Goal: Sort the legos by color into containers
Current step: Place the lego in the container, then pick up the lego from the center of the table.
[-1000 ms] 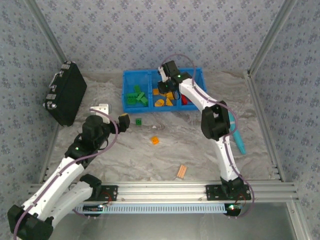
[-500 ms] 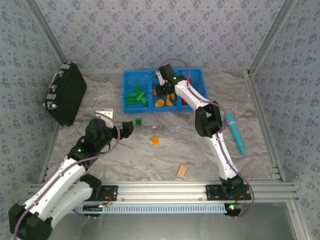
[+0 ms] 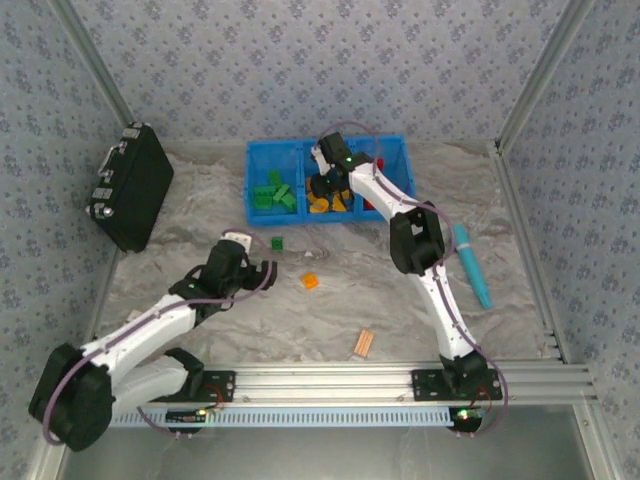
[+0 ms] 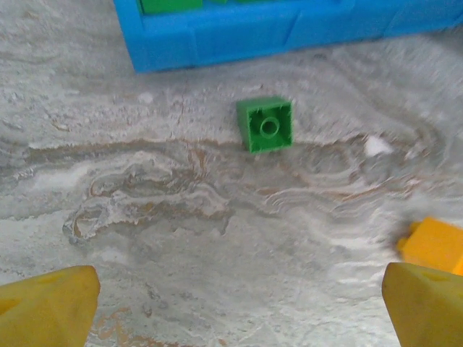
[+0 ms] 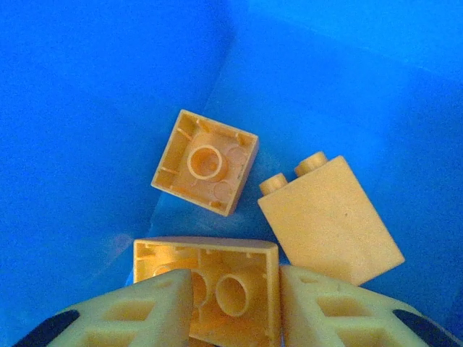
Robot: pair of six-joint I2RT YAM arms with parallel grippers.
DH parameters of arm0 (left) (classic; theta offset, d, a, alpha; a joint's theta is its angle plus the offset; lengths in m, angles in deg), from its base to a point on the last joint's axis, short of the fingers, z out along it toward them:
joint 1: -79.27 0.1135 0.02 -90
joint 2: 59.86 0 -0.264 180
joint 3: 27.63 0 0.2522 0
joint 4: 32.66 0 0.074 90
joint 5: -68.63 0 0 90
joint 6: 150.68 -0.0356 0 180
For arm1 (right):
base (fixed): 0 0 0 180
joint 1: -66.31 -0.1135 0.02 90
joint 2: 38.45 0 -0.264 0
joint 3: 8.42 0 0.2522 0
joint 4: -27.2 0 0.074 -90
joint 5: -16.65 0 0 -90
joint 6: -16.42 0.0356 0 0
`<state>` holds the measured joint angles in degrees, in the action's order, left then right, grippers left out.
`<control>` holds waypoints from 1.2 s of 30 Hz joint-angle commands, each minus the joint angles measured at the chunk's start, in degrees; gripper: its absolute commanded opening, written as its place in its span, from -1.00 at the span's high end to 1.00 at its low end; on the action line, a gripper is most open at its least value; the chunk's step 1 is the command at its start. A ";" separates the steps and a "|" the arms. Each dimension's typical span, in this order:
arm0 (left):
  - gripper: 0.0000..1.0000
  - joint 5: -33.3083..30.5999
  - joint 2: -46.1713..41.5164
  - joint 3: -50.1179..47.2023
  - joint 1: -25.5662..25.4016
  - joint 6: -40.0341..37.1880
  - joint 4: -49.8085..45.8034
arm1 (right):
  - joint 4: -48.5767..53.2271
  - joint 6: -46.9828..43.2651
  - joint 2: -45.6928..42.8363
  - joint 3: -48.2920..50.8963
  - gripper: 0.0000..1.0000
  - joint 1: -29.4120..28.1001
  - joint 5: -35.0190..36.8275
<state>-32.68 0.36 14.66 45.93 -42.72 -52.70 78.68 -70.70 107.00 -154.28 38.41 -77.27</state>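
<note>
Centrally, orange-yellow legos [image 5: 206,160] are shown lying in the middle compartment of the blue bin [image 3: 251,180], with green ones [image 3: 272,195] in its left compartment. The right claw [image 5: 235,282] is lowered into the middle compartment. Its fingers are narrowly parted above a hollow-side-up brick [image 5: 231,259], and nothing is grasped. One green brick [image 4: 265,124] and one orange brick [image 4: 434,246] are seen on the tabletop [image 4: 181,238] near the bin's front wall. The left claw [image 4: 235,311] is held fully released above the tabletop beside them.

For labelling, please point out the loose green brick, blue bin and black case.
green brick [image 4: 265,124], left wrist view, studded top face.
blue bin [image 3: 250,186], top external view, left wall.
black case [image 3: 135,185], top external view, lid middle.
</note>
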 commanded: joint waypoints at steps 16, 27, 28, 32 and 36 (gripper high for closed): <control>-0.98 0.12 22.20 10.71 -0.67 -5.83 11.31 | -4.90 -3.31 -16.79 13.43 0.04 -2.31 -1.46; -0.84 -0.67 34.73 17.55 -0.65 -2.11 14.24 | -5.41 -2.90 -25.58 21.95 -0.01 -4.20 0.34; -0.83 -0.74 35.60 17.89 -0.63 -1.63 14.62 | -5.74 -2.75 -26.90 23.91 -0.01 -4.42 0.49; -0.78 -1.62 38.22 19.66 -0.58 -0.55 14.72 | -6.79 -2.04 -32.70 32.08 -0.02 -5.62 2.57; -0.73 -1.99 39.99 19.81 -0.58 -0.57 15.99 | -11.04 -2.17 -41.68 43.43 -0.06 -7.69 3.66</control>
<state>-33.58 39.34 33.02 45.71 -44.47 -39.04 70.50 -73.07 72.16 -116.05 32.55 -75.33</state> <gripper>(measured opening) 0.872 0.525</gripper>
